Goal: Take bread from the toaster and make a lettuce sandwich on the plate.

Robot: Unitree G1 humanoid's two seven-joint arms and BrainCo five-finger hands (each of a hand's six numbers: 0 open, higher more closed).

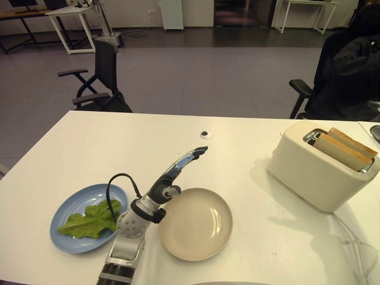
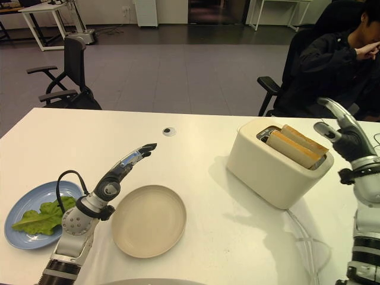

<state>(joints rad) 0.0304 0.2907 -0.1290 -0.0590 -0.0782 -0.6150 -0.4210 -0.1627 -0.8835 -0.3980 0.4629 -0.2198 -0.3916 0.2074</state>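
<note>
Two bread slices [image 2: 300, 147]: light, crumbly; pinch top edges.
Right hand [image 2: 350, 139]: 3 o'clock of toaster [image 2: 267, 172], fingers spread, empty.
Left hand [image 2: 119, 172]: outstretched, empty.

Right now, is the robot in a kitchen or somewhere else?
Likely an office or lab, not a kitchen: an office chair and a desk stand on the open floor behind the white table with the toaster.
</note>
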